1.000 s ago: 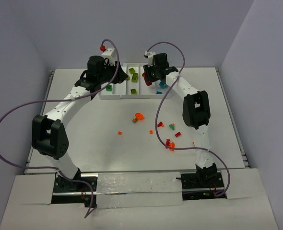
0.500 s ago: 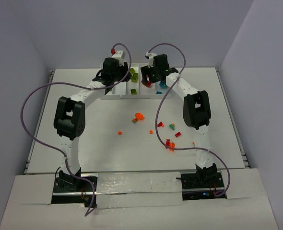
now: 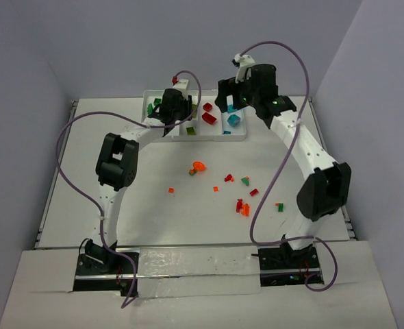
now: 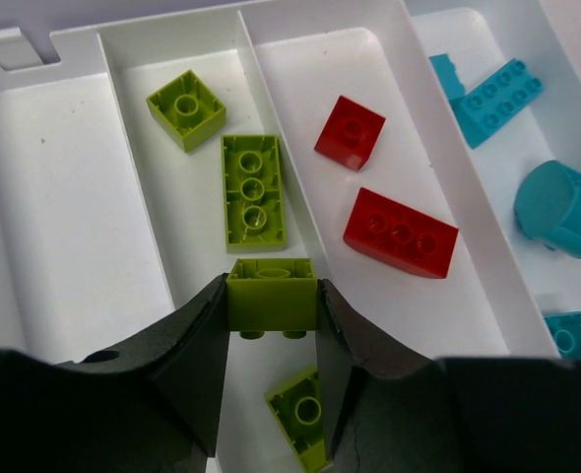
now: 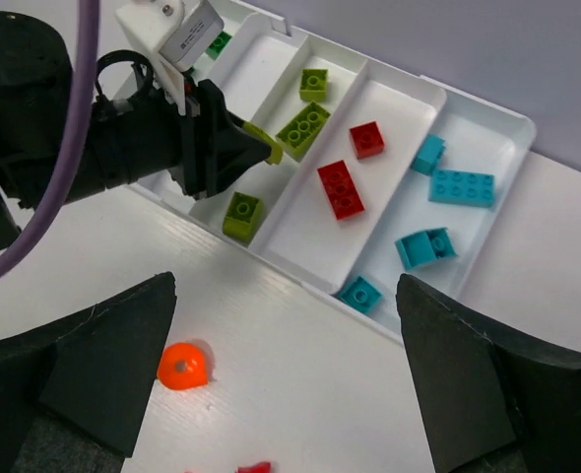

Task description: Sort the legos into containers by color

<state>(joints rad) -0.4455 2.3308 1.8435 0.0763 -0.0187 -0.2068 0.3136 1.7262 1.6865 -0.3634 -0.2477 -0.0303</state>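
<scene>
While a second ago it hung over the tray's left end, the left claw (image 4: 271,307) has now swung inward and pinches a lime green brick (image 4: 271,291) between its fingers, just above the lime compartment (image 4: 187,246) of the white tray (image 5: 487,116), where 3 lime bricks (image 4: 253,187) already lie. Letting go here should sort it correctly. The right claw (image 5: 286,370) has lifted back from the red compartment and gapes wide, holding nothing. Red, orange and green loose legos (image 3: 244,209) lie on the desk (image 3: 154,226), so much sorting remains.
</scene>
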